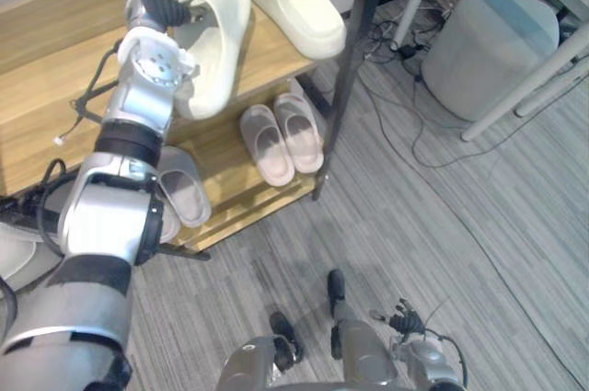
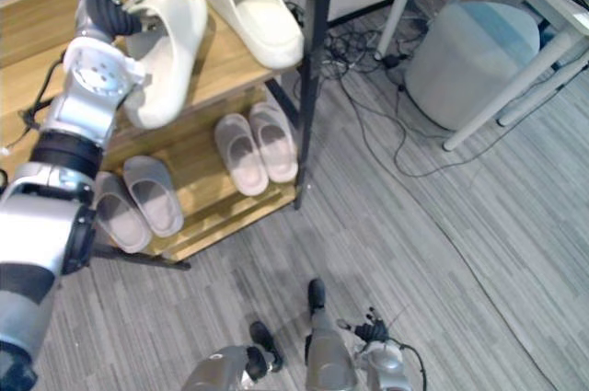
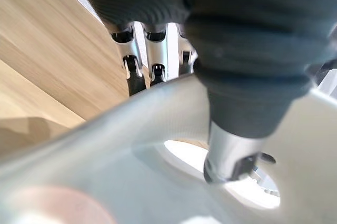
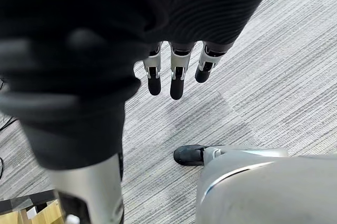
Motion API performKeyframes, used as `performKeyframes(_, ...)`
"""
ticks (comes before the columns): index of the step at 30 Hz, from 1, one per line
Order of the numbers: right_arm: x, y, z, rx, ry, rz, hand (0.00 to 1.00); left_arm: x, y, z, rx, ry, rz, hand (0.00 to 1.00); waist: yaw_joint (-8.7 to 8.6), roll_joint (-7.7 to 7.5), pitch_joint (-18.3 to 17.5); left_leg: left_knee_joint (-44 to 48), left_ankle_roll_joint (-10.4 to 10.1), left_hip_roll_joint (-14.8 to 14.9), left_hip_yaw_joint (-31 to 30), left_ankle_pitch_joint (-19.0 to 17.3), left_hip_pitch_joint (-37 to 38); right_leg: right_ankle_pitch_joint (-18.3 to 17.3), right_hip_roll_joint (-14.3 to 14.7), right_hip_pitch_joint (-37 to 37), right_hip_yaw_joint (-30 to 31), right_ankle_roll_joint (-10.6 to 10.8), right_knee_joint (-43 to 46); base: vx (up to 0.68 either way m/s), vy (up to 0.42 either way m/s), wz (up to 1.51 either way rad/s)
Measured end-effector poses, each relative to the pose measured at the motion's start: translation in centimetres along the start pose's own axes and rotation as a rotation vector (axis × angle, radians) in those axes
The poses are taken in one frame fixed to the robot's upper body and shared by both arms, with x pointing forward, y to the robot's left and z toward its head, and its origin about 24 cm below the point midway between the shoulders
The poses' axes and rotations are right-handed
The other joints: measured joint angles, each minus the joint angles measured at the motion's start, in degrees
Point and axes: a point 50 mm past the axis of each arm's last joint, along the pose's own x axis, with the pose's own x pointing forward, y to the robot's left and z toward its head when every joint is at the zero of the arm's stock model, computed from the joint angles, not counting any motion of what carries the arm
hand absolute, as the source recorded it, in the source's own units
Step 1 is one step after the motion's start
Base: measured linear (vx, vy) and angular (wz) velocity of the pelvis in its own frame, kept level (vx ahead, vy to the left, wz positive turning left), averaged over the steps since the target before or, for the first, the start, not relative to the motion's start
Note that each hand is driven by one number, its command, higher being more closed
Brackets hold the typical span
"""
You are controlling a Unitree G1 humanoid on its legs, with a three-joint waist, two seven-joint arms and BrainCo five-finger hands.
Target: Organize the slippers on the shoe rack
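Cream slipper (image 1: pixel 216 41) is pinched in the left hand (image 1: pixel 164 6) at the shoe rack's (image 1: pixel 46 78) top shelf, the thumb tucked into its opening and the fingers (image 3: pixel 154 50) curled behind the strap. Just beyond that hand on the same shelf lies a second cream slipper (image 1: pixel 296 0), and on the shelf beneath the hand rest a pale pink pair (image 1: pixel 281 138) and a grey pair (image 1: pixel 184 190). The right hand (image 4: pixel 178 79) hangs empty over the grey carpet (image 4: pixel 263 66), its fingers straight and loose

Both eye views look steeply down on the same shoe rack (image 1: pixel 46 69). Left wrist view hugs its top shelf (image 3: pixel 52 50); right wrist view faces carpet (image 4: pixel 274 76) before it.
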Motion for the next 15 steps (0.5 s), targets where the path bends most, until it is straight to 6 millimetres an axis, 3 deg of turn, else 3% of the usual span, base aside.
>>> performKeyframes(15, 0.15, -0.18, 0.30, -0.004, -0.005, -0.008, 0.00, 0.04, 0.10, -0.13, -0.007, 0.009, 0.003, 0.00, -0.05, 0.94, 0.60, 0.03, 0.15, -0.32, -2.00, 0.07, -0.03, -0.04, -0.31, 0.76, -1.41, 0.02, -0.04, 0.02, 0.008, 0.04)
